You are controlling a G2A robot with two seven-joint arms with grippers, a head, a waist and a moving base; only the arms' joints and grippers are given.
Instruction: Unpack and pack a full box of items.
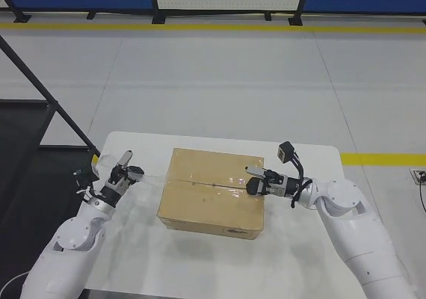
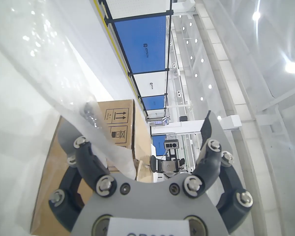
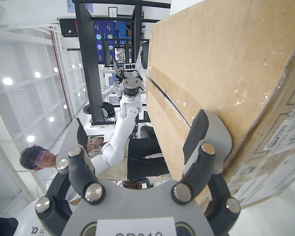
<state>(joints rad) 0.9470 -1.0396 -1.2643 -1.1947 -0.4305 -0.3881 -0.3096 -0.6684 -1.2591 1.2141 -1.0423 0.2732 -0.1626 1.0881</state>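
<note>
From above: cardboard box (image 1: pixel 211 193) mid-worktop (image 1: pixel 303 247), flaps shut; left tool (image 1: pixel 125 166) just off its left side, clear tape strip (image 1: pixel 147 178) stretching from the box top towards it; right tool (image 1: pixel 252 185) over the top's right edge. At the left wrist: fingers spread wide, strip draped across one finger (image 2: pixel 68 136), box behind. At the right wrist: fingers spread, one finger (image 3: pixel 196 133) close against the box top beside the centre seam (image 3: pixel 169 101).

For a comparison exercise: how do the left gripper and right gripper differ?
The left gripper is beside the box, the right gripper over its top. Clear tape runs from the left gripper to the box; the right gripper has none. Both are open.
</note>
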